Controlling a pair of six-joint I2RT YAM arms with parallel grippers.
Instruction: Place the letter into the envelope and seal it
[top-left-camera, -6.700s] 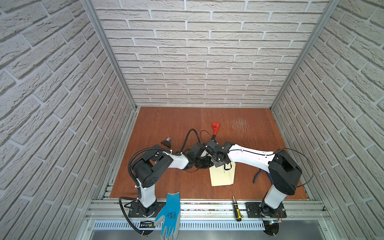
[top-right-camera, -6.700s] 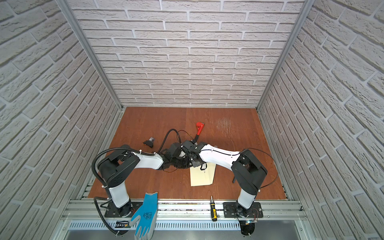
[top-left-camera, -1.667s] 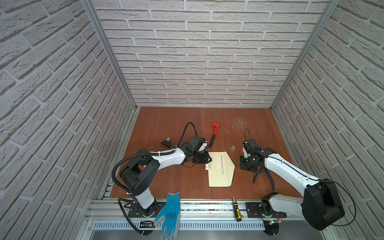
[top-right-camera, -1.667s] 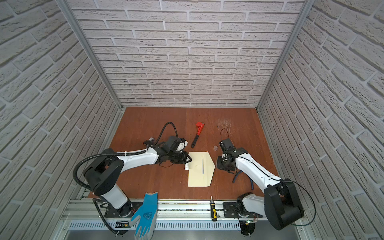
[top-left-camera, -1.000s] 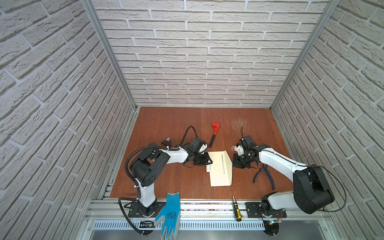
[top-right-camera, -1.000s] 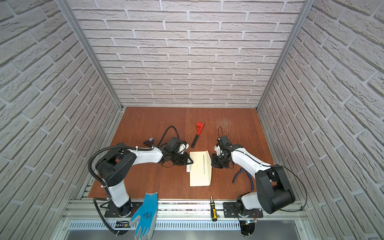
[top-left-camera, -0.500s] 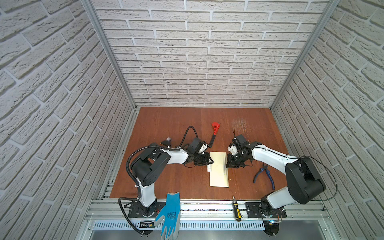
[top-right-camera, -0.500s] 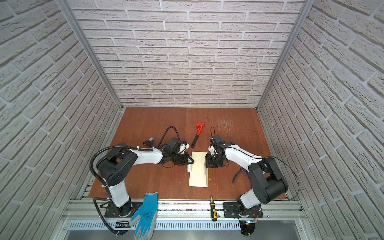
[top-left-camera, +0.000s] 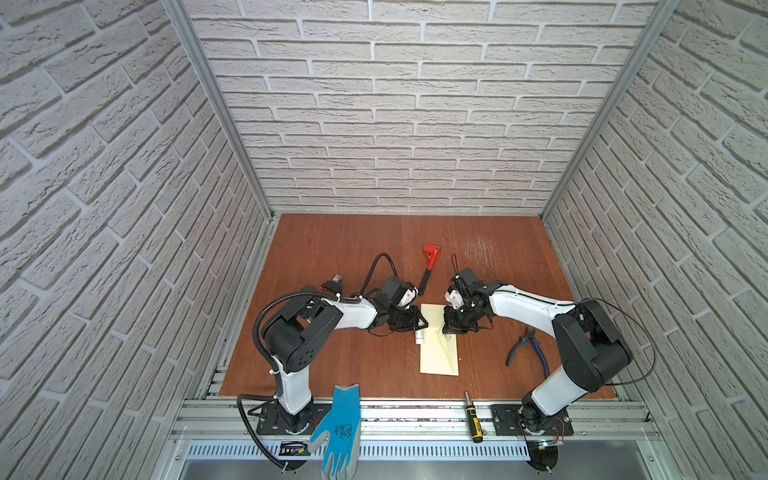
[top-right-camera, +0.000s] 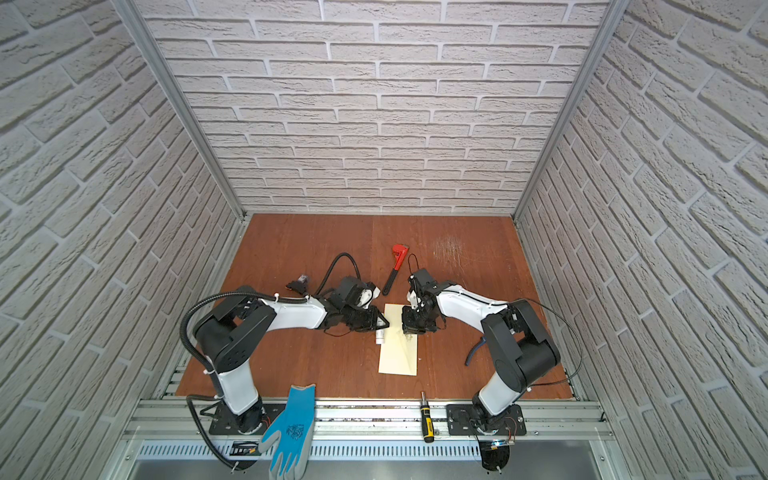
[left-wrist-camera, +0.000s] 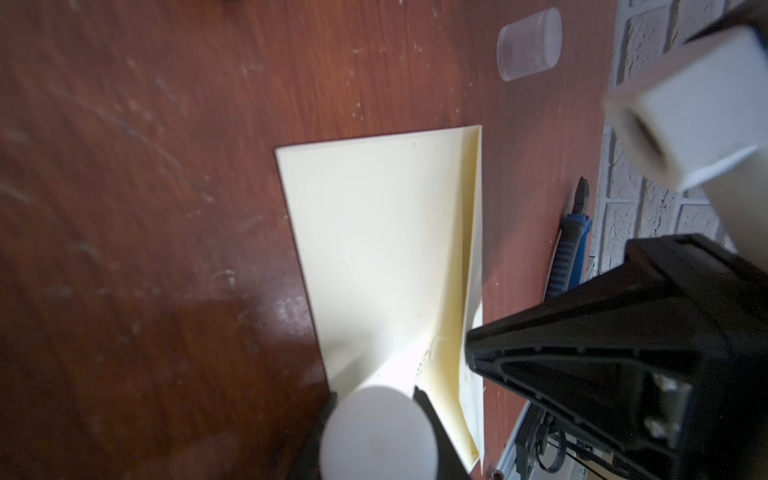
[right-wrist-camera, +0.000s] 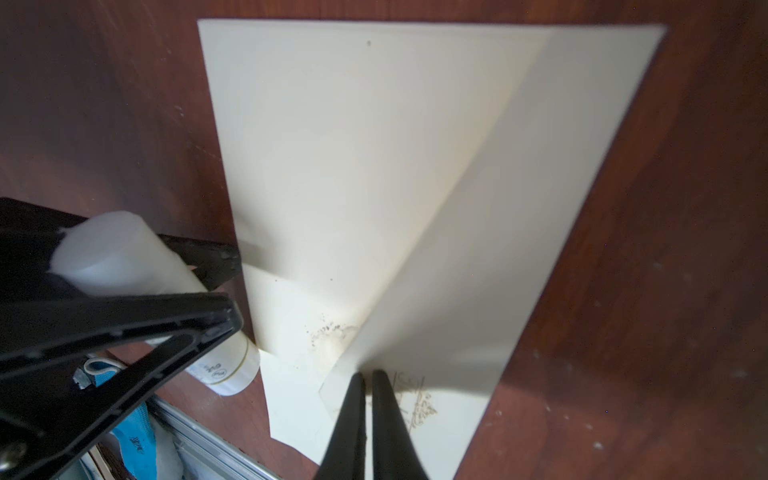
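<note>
The cream envelope (top-left-camera: 436, 357) (top-right-camera: 397, 357) lies flat mid-table, long side running front to back. Its pointed flap (right-wrist-camera: 519, 208) is folded over the body and still stands a little off it, casting a shadow. My right gripper (top-left-camera: 453, 328) (right-wrist-camera: 368, 374) is shut on the flap's tip, over a smudged patch (right-wrist-camera: 332, 332) on the paper. My left gripper (top-left-camera: 417, 328) (left-wrist-camera: 374, 392) is shut on the white glue stick (right-wrist-camera: 124, 257) (top-right-camera: 380, 336) at the envelope's left edge. The letter does not show in any view.
A clear cap (left-wrist-camera: 530, 41) lies on the wood beyond the envelope. A red pipe wrench (top-left-camera: 430, 259) lies behind the grippers, and blue pliers (top-left-camera: 528, 349) to the right. A screwdriver (top-left-camera: 473, 419) and a blue glove (top-left-camera: 338, 432) rest on the front rail.
My right gripper came in from the right and carried the flap, which pointed right before, leftward over the envelope's body. The left gripper with the glue stick has hardly moved.
</note>
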